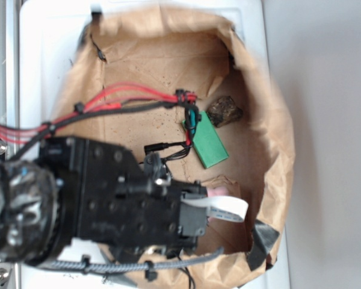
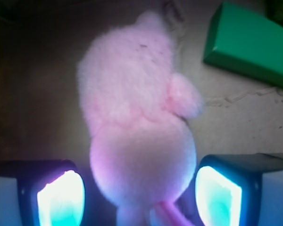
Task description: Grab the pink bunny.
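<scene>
Exterior view: the black robot arm (image 1: 108, 192) is extended from the left edge into a crumpled brown paper-lined basin (image 1: 271, 126) set on a white bench (image 1: 42, 36), with its gripper (image 1: 219, 208) lowered over the basin's near right part. Red and black cables (image 1: 126, 99) are looped above the arm. Only a small patch of the fuzzy light-pink plush bunny (image 1: 218, 191) is seen past the gripper body.

Wrist view: the gripper (image 2: 139, 197) is seen with the jaws spread apart, one glowing fingertip pad (image 2: 61, 200) on each side of the bunny (image 2: 139, 127). The bunny lies on the paper between them, not visibly pinched; contact with the pads cannot be told.

Also in the basin are a green rectangular block (image 1: 206, 141), beyond the gripper, and a dark brown rough lump (image 1: 224, 111), just beyond the block.
</scene>
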Available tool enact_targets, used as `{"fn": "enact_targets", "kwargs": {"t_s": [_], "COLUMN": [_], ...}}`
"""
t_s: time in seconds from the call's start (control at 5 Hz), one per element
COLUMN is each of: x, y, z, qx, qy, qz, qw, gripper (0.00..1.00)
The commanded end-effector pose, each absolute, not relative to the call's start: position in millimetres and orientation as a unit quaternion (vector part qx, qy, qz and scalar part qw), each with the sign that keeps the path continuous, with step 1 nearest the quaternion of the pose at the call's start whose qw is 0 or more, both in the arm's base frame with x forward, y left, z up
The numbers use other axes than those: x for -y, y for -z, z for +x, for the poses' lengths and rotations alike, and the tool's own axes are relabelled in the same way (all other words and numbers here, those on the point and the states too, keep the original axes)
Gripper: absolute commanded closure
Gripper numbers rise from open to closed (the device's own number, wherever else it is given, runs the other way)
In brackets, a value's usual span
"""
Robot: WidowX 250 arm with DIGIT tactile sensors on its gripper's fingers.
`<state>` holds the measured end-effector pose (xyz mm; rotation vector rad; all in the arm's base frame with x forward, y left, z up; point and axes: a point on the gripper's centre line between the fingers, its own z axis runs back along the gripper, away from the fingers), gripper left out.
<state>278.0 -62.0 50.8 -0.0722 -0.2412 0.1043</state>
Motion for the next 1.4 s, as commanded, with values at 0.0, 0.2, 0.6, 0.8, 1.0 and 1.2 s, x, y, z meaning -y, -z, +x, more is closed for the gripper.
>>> {"fn": "enact_targets", "kwargs": {"t_s": [0.0, 0.2, 0.6, 0.8, 1.0, 1.2], "x": [65.5, 65.6, 71.7, 74.0, 74.0, 74.0], "y": [-75.9, -85.2, -98.8, -101.2, -101.2, -101.2], "z": [267.8, 260.6, 239.0, 239.2, 239.2, 239.2], "qx": [0.125, 0.115, 0.11, 0.11, 0.11, 0.11], "qy": [-0.059, -0.063, -0.059, -0.074, -0.074, -0.074], "qz": [0.021, 0.016, 0.019, 0.025, 0.025, 0.025], "qw": [0.99, 0.991, 0.992, 0.991, 0.991, 0.991], "gripper": [1.0, 1.0, 1.0, 0.0, 0.0, 0.0]}}
